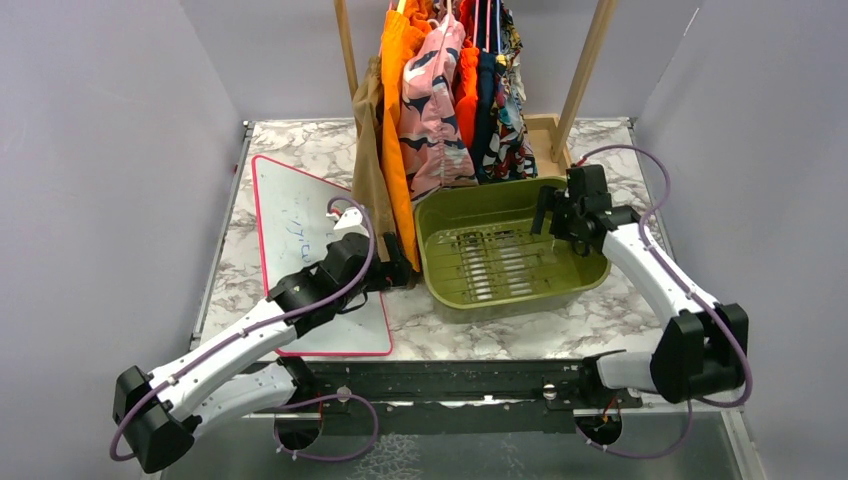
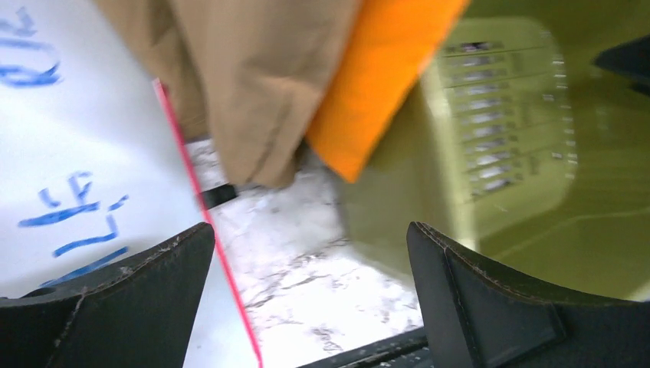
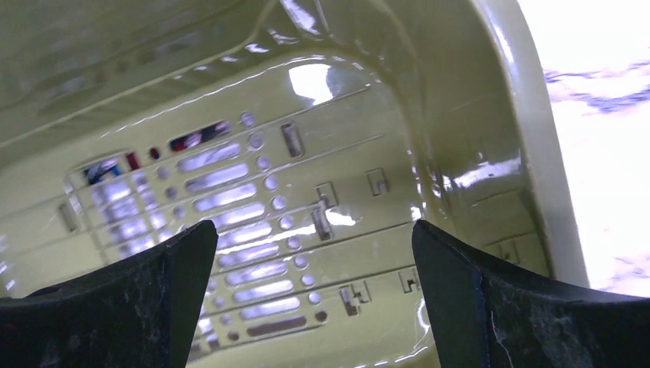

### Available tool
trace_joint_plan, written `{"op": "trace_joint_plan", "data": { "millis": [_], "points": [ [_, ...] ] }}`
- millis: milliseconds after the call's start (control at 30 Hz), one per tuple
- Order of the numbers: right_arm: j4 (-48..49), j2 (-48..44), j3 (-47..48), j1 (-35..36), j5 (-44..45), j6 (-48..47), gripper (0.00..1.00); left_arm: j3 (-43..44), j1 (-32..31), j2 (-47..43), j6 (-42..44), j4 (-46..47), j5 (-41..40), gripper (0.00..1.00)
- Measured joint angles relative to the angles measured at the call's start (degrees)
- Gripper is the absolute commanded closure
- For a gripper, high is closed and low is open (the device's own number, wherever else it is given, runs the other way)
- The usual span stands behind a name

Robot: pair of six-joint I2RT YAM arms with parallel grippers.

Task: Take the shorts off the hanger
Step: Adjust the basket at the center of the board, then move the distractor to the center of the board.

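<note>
Several pairs of shorts hang on a wooden rack [image 1: 585, 75] at the back: tan-brown shorts [image 1: 370, 160], bright orange shorts [image 1: 398, 120], pink shorts with dark blotches [image 1: 435, 110], red-orange shorts [image 1: 467, 90], navy shorts [image 1: 487, 110] and comic-print shorts [image 1: 515, 120]. My left gripper [image 1: 398, 268] is open and empty, low by the hems of the tan [image 2: 230, 92] and orange [image 2: 375, 84] shorts. My right gripper [image 1: 548, 215] is open and empty over the green basket's [image 1: 595, 272] right side.
The olive-green slotted basket [image 3: 490, 115] stands on the marble table in front of the rack and holds nothing. A whiteboard with a red edge [image 1: 300, 240] lies at the left, under my left arm; it also shows in the left wrist view [image 2: 69, 153].
</note>
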Motion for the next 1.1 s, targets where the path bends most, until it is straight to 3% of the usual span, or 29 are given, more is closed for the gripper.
{"op": "trace_joint_plan", "data": {
  "millis": [200, 333, 533, 700, 1100],
  "points": [
    [0.55, 4.72, 1.66, -0.81, 12.28, 0.59, 0.01, -3.10, 3.80, 0.98, -2.34, -3.21, -1.77, 0.04],
    [0.59, 5.20, 2.69, -1.57, 14.95, 0.81, 0.01, -3.48, 6.27, 3.04, -1.75, -1.95, -0.57, 0.08],
    [1.07, 3.54, 2.80, -1.68, 10.14, 0.31, 0.01, -5.03, 7.21, 10.25, -0.31, 7.13, 7.80, 0.09],
    [1.01, 0.98, 1.97, -1.66, 4.90, -0.11, 0.01, -5.25, 8.90, 15.78, 0.59, 10.71, 9.27, 0.13],
    [-0.28, -4.37, -1.51, -1.68, -1.05, -1.03, 0.01, -7.37, 23.58, 15.52, 6.88, 11.56, 10.16, 0.15]
  ]
}}
